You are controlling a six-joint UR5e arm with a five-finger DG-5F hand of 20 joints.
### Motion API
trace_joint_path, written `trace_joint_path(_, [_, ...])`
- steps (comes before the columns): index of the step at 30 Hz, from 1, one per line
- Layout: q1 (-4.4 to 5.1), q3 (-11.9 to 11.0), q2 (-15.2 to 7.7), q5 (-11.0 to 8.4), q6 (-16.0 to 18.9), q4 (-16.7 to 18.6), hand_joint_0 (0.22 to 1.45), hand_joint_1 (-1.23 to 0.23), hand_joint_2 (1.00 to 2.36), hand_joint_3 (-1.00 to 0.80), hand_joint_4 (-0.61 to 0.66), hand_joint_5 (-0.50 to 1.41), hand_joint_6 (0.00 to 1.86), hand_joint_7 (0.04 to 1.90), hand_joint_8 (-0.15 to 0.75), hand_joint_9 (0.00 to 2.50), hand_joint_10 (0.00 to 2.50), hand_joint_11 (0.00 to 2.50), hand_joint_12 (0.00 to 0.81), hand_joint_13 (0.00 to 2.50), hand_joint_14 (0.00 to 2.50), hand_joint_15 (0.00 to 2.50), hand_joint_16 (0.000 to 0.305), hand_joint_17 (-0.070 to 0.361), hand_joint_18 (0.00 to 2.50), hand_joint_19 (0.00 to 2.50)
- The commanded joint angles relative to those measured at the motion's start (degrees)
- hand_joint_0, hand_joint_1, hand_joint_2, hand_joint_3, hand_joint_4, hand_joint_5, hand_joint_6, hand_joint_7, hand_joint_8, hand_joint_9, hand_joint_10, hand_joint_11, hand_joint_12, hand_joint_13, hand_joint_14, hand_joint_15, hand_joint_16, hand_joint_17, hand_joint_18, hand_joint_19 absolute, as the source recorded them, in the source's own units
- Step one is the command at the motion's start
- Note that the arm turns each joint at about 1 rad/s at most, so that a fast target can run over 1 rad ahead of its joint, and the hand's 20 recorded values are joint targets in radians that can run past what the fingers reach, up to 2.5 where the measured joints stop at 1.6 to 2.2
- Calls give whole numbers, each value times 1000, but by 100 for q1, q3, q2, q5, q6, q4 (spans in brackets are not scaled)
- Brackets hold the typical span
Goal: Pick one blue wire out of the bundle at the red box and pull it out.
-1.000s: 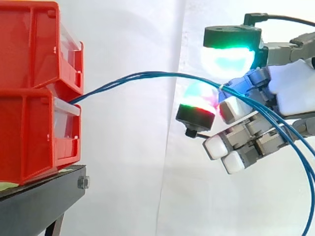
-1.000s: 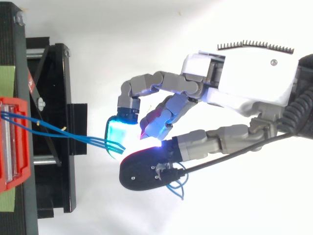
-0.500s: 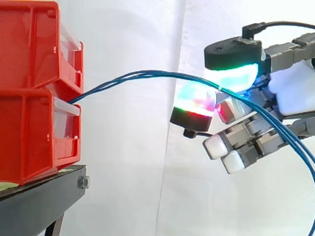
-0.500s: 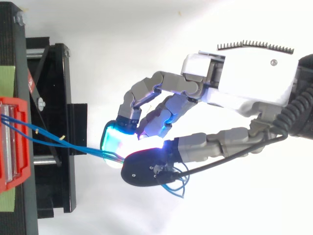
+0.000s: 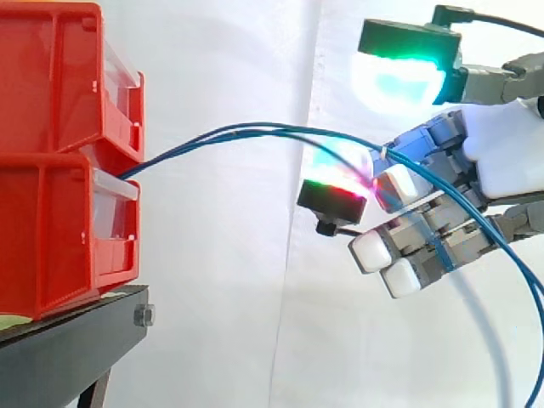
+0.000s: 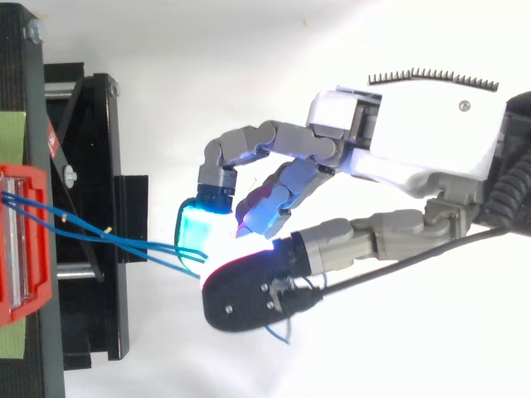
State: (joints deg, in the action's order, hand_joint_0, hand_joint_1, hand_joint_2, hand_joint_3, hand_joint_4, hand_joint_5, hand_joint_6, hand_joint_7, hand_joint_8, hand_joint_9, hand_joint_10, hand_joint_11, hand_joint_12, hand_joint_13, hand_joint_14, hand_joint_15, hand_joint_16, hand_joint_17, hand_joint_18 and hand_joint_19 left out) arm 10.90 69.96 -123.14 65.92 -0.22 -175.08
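You have two stacked red bins (image 5: 59,153) on the black stand (image 5: 68,340) at the left. The hand (image 6: 423,141) sits well to their right, half-curled but unclenched. Its thumb pad (image 5: 399,76) is raised, with a clear gap above the forefinger pad (image 5: 340,174). The blue wires (image 5: 221,134) leave the front of the lower bin, arc across the gap and lie over that forefinger pad. They then droop past the curled fingers (image 5: 399,255). Nothing is pinched.
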Motion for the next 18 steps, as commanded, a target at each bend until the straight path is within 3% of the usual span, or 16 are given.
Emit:
trace_joint_path(1, [0,0,0,0,31,0,602,-803,1010,-364,191,-164,774,804,230,939,27,725,354,710,21,490,60,134,458,601])
trace_joint_path(7, [0,0,0,0,31,0,675,-834,1014,-288,199,-187,838,700,220,891,25,744,349,697,22,483,58,132,458,576])
trace_joint_path(18, [0,0,0,0,31,0,681,-804,1017,-214,207,-177,820,679,223,927,25,739,342,703,22,485,58,131,474,592])
